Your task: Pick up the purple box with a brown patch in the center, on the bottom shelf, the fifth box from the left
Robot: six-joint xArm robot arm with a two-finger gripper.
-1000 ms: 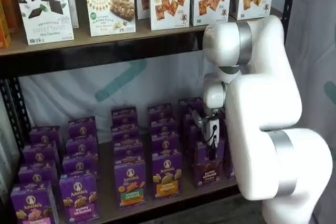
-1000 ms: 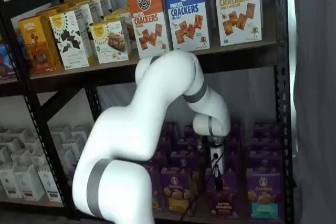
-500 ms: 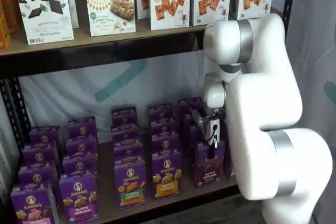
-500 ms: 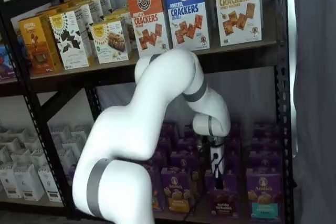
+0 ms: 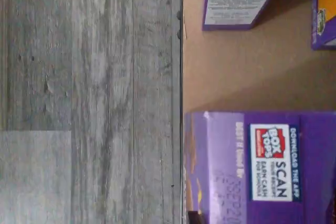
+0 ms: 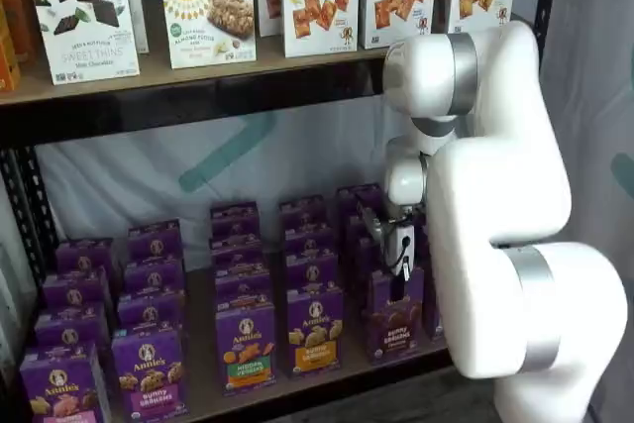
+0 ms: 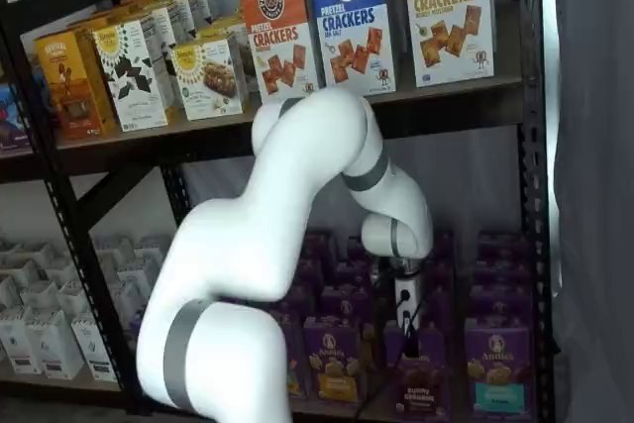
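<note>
Having closed over the last second, the gripper [image 6: 394, 289] now clamps the top of the purple box [image 6: 394, 319], though I cannot tell if the box has left the bottom shelf [image 6: 327, 378], so whether the lift has begun stays open.

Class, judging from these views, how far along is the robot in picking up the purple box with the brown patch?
Done: the gripper has reached the purple box at the front of the bottom shelf. In hand: the gripper is shut on that box's top, seen in both shelf views. Left: lifting it clear; I cannot tell if the box has left the shelf.
</note>
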